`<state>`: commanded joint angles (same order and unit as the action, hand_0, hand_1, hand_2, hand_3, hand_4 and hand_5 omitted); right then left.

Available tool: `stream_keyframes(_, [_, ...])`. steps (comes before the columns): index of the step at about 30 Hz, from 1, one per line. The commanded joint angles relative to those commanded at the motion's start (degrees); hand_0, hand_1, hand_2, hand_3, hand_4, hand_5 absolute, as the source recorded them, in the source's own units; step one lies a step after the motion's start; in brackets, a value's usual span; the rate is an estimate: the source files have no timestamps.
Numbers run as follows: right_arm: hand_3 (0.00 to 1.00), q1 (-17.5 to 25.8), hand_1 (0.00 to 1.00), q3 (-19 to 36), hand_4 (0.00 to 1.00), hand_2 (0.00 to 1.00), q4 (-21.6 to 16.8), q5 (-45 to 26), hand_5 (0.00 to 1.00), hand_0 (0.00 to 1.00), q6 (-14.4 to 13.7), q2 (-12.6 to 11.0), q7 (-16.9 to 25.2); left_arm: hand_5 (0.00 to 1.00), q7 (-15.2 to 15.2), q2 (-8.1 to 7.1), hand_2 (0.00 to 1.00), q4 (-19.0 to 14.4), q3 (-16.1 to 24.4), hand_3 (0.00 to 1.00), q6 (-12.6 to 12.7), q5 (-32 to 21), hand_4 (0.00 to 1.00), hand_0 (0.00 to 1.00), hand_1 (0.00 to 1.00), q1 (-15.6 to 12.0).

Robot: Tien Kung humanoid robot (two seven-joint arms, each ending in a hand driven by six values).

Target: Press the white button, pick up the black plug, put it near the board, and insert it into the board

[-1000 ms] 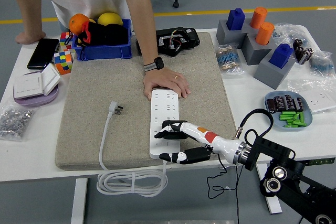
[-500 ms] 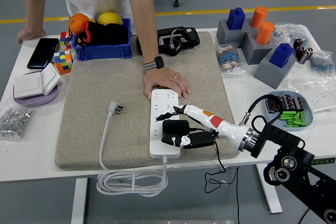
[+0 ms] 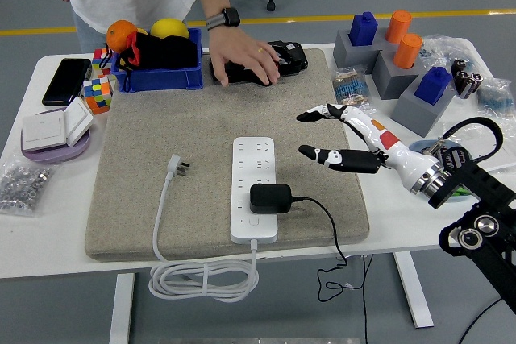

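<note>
While seated in the board [image 3: 253, 168], black plug [image 3: 270, 198], robot hand [image 3: 326, 134] apart.

Light falls evenly from above me, bright and diffuse. The white tabletop [image 3: 64, 223] looks clean without blowing out. Shadows stay soft and short: a faint one lies under my robot hand [image 3: 322, 134] on the beige mat [image 3: 161, 130], and a darker one sits beneath the tabletop on the grey floor [image 3: 81, 304]. Focus is sharp across the scene. Straight edges bow slightly toward the corners.
</note>
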<state>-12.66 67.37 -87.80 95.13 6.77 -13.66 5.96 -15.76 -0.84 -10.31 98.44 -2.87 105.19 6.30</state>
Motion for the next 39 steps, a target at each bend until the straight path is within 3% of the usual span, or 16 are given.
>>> stream_keyframes(10, [0.740, 6.5, 0.796, 13.3, 0.883, 0.741, 0.9, 6.2, 0.614, 0.885, -0.5, -0.1, -2.8, 0.255, 0.0, 0.15, 0.498, 0.0, 0.1, 0.588, 0.1, 0.2, 0.581, 0.482, 0.499, 0.0])
stream_keyframes(15, [0.745, 9.7, 0.808, 19.1, 0.885, 0.749, 0.4, 10.8, 0.614, 0.886, -1.3, 1.0, -2.6, 0.255, 0.1, 0.25, 0.499, 0.0, -0.6, 0.588, 0.0, 0.0, 0.581, 0.483, 0.499, 0.5])
stream_keyframes(23, [0.742, 12.2, 0.804, 25.9, 0.884, 0.750, -0.9, 8.0, 0.611, 0.888, -1.3, 3.5, -2.0, 0.256, 0.2, 0.33, 0.499, 0.0, -1.4, 0.588, 0.0, -0.5, 0.580, 0.483, 0.497, 1.1])
stream_keyframes(27, [0.742, 12.2, 0.804, 27.3, 0.884, 0.750, -1.3, 6.7, 0.611, 0.888, -2.1, 3.8, -0.7, 0.256, 0.2, 0.20, 0.499, 0.0, -1.2, 0.588, -0.1, 0.0, 0.580, 0.483, 0.497, 1.0])
stream_keyframes(34, [0.734, 12.9, 0.796, 28.3, 0.897, 0.739, -1.6, 4.8, 0.596, 0.879, -6.1, 4.5, 4.9, 0.258, 0.1, 0.11, 0.499, 0.0, -1.1, 0.588, 0.0, 0.3, 0.579, 0.484, 0.499, 1.1])
stream_keyframes(39, [0.733, 13.4, 0.795, 29.2, 0.899, 0.733, -1.9, 4.6, 0.590, 0.876, -6.9, 5.0, 6.1, 0.258, 0.1, 0.12, 0.499, 0.0, -1.2, 0.588, 0.0, 0.6, 0.578, 0.482, 0.500, 1.0])
